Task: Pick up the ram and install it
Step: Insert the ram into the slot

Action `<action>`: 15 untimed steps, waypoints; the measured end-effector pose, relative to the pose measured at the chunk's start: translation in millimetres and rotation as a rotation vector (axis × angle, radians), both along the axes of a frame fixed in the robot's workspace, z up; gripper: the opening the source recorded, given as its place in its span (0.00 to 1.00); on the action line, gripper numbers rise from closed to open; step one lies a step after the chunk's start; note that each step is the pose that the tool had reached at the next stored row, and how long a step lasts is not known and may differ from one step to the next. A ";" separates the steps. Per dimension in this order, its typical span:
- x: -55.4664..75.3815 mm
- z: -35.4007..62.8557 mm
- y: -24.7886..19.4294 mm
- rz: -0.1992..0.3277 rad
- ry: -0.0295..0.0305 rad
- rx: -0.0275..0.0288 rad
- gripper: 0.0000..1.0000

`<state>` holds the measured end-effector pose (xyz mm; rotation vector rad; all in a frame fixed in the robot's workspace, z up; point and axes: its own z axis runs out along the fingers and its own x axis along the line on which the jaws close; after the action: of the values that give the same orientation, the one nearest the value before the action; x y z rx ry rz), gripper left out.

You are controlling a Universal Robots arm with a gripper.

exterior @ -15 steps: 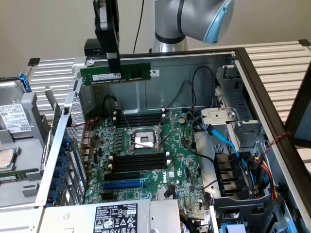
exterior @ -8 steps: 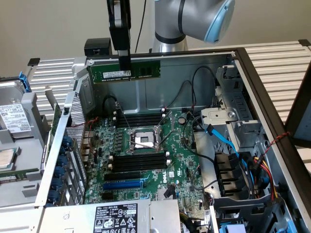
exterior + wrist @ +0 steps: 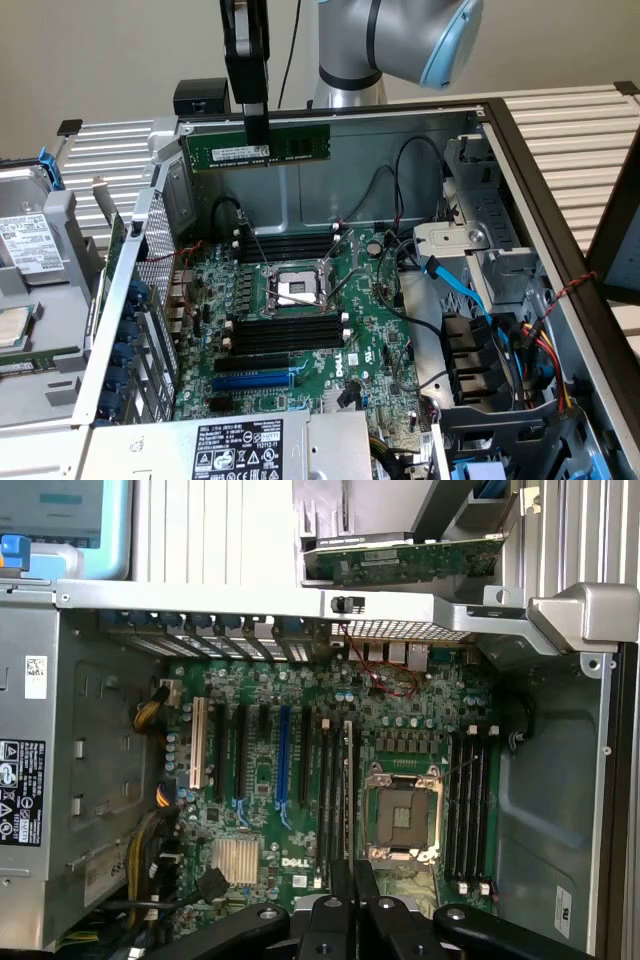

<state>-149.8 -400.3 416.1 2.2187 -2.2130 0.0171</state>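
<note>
The ram (image 3: 295, 147) is gripped at its top edge by the closed gripper (image 3: 257, 135) and held level above the computer case (image 3: 330, 195). For a good fit, it should be lined up parallel with a memory slot (image 3: 285, 332) and lowered squarely.

An open computer case (image 3: 330, 180) lies on its side on the slatted worktop (image 3: 575, 130). Inside, the green motherboard (image 3: 370, 330) faces up. Its bare processor socket (image 3: 292, 288) sits in the middle, with black memory slots (image 3: 285, 335) on both sides of it. A blue expansion slot (image 3: 255, 381) lies just beside the nearer slots, towards the labelled power supply (image 3: 235, 448). A blue cable (image 3: 452, 283) runs past the grey drive cage (image 3: 480, 250) at the exterior view's right.
</note>
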 end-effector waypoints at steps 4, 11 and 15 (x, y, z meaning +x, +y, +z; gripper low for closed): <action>1.2 -0.9 0.0 -0.001 0.0005 0.0010 0.12; 4.8 -13.1 1.3 -0.043 0.0010 0.0009 0.12; 6.7 -20.5 1.4 -0.072 0.0011 0.0010 0.12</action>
<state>-143.1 -398.9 395.6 2.1368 -2.2916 0.0144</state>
